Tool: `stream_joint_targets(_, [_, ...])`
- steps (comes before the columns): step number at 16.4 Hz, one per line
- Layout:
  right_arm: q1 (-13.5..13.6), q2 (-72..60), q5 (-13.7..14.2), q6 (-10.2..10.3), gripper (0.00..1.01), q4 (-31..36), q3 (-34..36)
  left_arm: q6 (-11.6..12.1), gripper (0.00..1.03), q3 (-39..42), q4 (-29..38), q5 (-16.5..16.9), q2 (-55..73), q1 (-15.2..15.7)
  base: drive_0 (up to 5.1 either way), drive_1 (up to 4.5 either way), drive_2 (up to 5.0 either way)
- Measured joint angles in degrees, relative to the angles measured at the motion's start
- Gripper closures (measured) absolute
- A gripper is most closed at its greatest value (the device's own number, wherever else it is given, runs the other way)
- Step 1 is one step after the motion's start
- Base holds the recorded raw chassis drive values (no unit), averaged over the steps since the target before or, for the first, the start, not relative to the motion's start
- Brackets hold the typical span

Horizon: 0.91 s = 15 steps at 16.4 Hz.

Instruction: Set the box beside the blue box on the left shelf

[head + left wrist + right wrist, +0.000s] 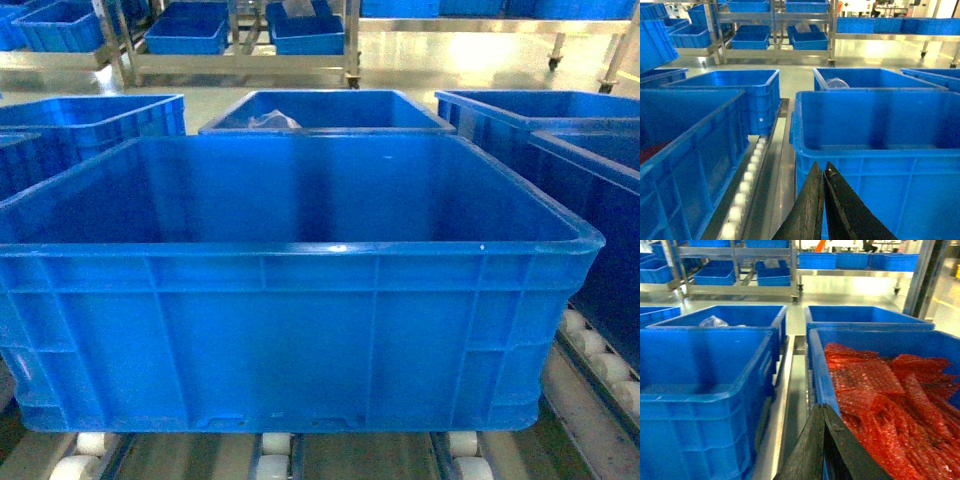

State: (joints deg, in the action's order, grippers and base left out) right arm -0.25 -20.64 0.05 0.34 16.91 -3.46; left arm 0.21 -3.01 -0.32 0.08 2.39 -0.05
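Both claws, left gripper [822, 172] and right gripper [822, 412], look clenched empty; box [290, 330] sits on left shelf [275, 455] rollers; nudge it evenly, square to the rails.

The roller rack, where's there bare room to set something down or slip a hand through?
Only the narrow lanes between crates: left of the box, over the white rollers, and right of it beside the crate of red material. Elsewhere crates crowd rim to rim.
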Motion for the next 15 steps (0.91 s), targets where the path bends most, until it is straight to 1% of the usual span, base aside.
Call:
stream_joint_targets(3, [0.24,1.33,-0.13,0.0,0.99,-0.92,0.46,-0.02,1.01,0.24,-0.17,-0.17,-0.02,0.0,0.0,0.0,0.0])
stream_joint_targets(4, [0.24,2.56,-0.09,0.0,0.99,-1.77,0.76,0.0,1.01,0.9,0.5,-0.11,-0.81,0.0,0.0,0.0,0.0])
stream_joint_targets(5, [0.24,4.0,-0.04,0.0,0.99,-2.64,1.22,-0.04,1.01,2.08,-0.35,-0.09,-1.73,0.0,0.0,0.0,0.0])
stream_joint_targets(7, [0.24,6.25,-0.11,-0.02,0.99,-3.15,2.73,-0.02,1.01,2.1,0.61,-0.11,-1.81,0.0,0.0,0.0,0.0])
stream_joint_targets(8, [0.24,7.43,-0.09,-0.02,0.99,-3.63,2.73,-0.02,1.01,2.1,-0.04,-0.11,-1.81,0.0,0.0,0.0,0.0])
stream_joint_targets(11, [0.24,10.45,-0.07,0.0,0.99,-6.69,2.73,-0.02,1.01,2.1,0.02,-0.11,-1.81,0.0,0.0,0.0,0.0])
stream_joint_targets(12, [0.24,12.74,-0.07,0.0,0.99,-9.9,2.69,-0.02,1.01,2.1,0.04,-0.11,-1.81,0.0,0.0,0.0,0.0])
stream_joint_targets(13, [0.24,18.88,-0.02,-0.02,0.99,-17.64,2.69,-0.04,1.01,2.1,-0.04,-0.26,-1.81,0.0,0.0,0.0,0.0])
stream_joint_targets(14, [0.24,20.44,-0.09,0.0,0.99,-16.02,2.47,-0.02,1.01,2.1,0.07,-0.04,-1.81,0.0,0.0,0.0,0.0])
stream_joint_targets(15, [0.24,20.39,-0.11,0.0,0.99,-17.68,2.71,-0.02,1.01,2.1,-0.04,-0.31,-1.81,0.0,0.0,0.0,0.0])
